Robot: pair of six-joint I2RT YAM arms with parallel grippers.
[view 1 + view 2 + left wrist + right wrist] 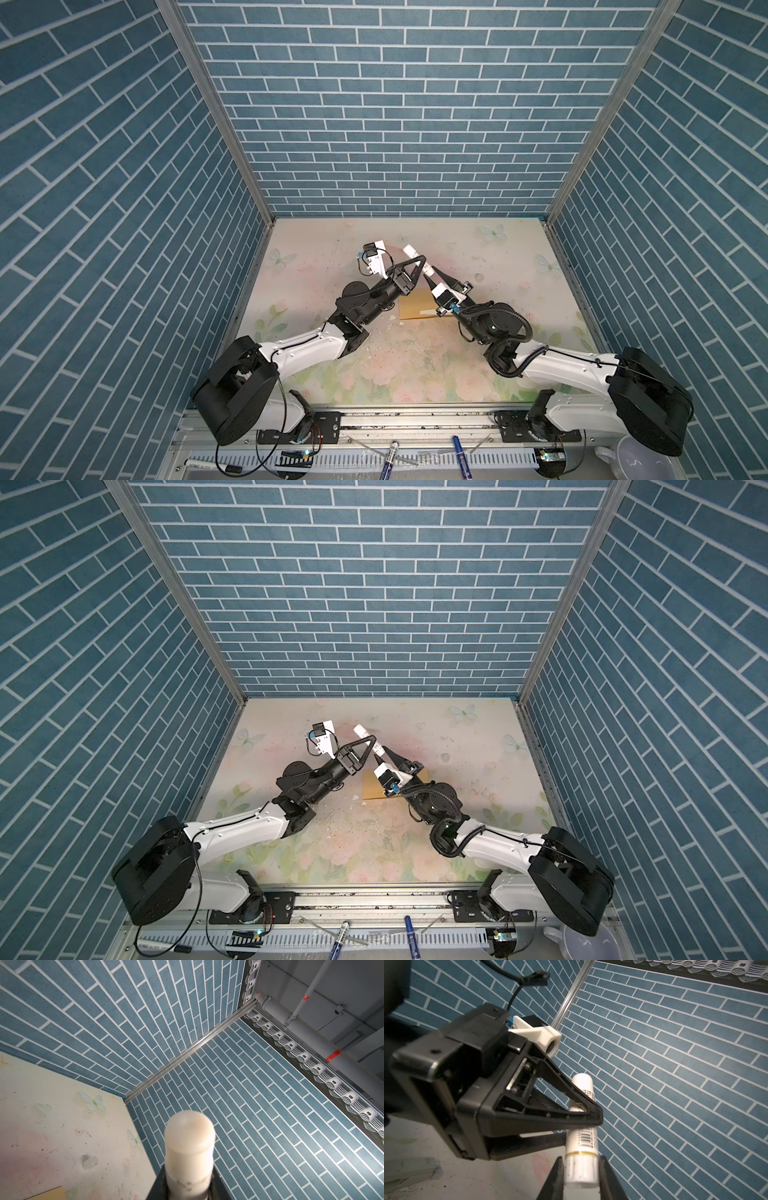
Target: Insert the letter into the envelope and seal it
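Tan envelope [415,307] lay on the table [519,299], letter unseen; your left gripper [420,262] clamped the glue stick [409,250] aloft, right gripper [435,275] nipped its cap. Sealing prep, likely: next needed a straight uncapping pull

The middle of the table [498,266] is blocked by the left gripper [423,262] and the right gripper [432,275], which are bridged by a white tube [410,252] clamped in both, so the way between them is closed. The envelope [415,309], lying just nearer, is partly covered by the right wrist. Open room is found over the far strip and down the left and right sides — bounded only by the blue brick walls [395,124] — and in the near middle between the forearms, where small white scraps [391,318] are scattered.
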